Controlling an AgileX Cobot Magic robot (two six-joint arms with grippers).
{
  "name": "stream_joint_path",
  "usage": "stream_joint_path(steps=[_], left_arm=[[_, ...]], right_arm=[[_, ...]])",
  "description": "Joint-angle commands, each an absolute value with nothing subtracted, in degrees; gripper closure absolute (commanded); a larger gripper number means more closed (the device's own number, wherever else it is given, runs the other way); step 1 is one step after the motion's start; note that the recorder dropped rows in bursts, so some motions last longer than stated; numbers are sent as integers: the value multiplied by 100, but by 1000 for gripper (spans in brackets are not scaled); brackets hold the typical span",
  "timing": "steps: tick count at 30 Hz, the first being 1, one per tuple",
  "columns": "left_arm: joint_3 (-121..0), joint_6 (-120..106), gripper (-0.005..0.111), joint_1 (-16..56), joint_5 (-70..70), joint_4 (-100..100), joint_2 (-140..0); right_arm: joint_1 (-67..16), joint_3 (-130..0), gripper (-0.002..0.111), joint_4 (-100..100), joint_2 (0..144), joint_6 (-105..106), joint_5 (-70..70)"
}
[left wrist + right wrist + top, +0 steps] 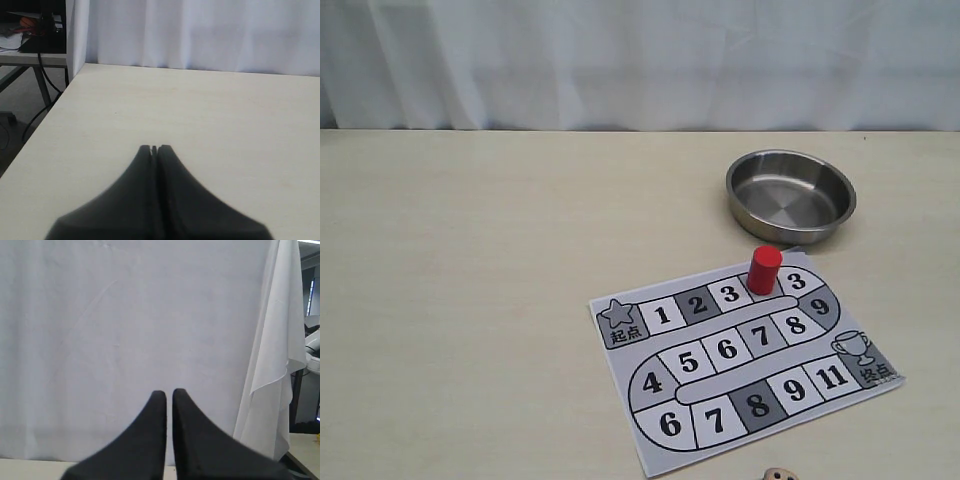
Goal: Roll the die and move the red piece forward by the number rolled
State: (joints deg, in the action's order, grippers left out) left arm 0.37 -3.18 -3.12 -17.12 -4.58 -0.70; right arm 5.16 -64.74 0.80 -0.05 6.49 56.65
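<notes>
Tiny beige cube die (779,474): bench (470,300), just off numbered paper board (650,425). Red cylinder piece (764,270): on board, between 3-squares. Left end effector (154,148) closed, right end effector (169,392) near-closed, both empty. Risk: die slips, rolls off bench.

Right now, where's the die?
Exterior view, bottom edge, right of centre: the die sits on the table just below the board, near square 8.

Die (779,474) cut off by btm edge; red piece (764,270) hides no. on its square.
</notes>
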Motion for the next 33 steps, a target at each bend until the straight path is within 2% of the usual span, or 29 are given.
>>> stream_joint_path(steps=[1,7,10,17,27,33], left_arm=[[0,-319,107,-268,-1667,-456,-67],[0,-319,107,-268,-1753,-365,-67],[0,-319,107,-268,-1753,-365,-67],[0,-319,107,-268,-1753,-365,-67],[0,-319,107,-268,-1753,-365,-67],[0,-319,107,-268,-1753,-365,-67]], right_arm=[[521,-5936,104,170,0,617,5060],[521,-3694,104,194,0,643,2692],[521,-2944,104,194,0,643,2010],[510,-1569,104,397,0,633,1188],[71,-147,104,365,0,694,-293],[49,0,104,355,0,722,168]])
